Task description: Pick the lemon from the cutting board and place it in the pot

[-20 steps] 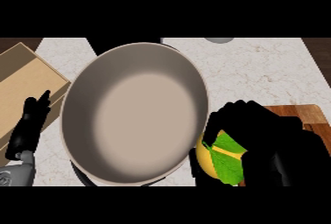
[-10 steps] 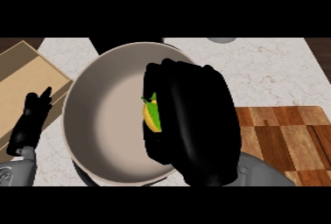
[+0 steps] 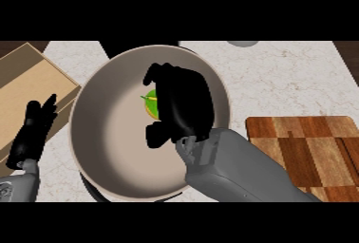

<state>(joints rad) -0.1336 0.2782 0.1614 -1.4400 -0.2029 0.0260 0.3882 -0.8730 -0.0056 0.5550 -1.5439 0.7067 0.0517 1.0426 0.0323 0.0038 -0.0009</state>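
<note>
Right hand [image 3: 181, 107] has its fingers curled round the lemon [image 3: 150, 102] over the middle of the pot [image 3: 105, 142], left hand [image 3: 33, 130] resting open by the counter's left edge; lemon's probably light, firm, roll-prone, so cup its belly.

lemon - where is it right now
In the head view the lemon is over the middle of the pot, mostly hidden under the right robot hand curled round it, left of the cutting board.

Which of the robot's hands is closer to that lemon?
The right hand: it is curled round the lemon over the pot. The left hand rests open outside the pot's left rim.
</note>
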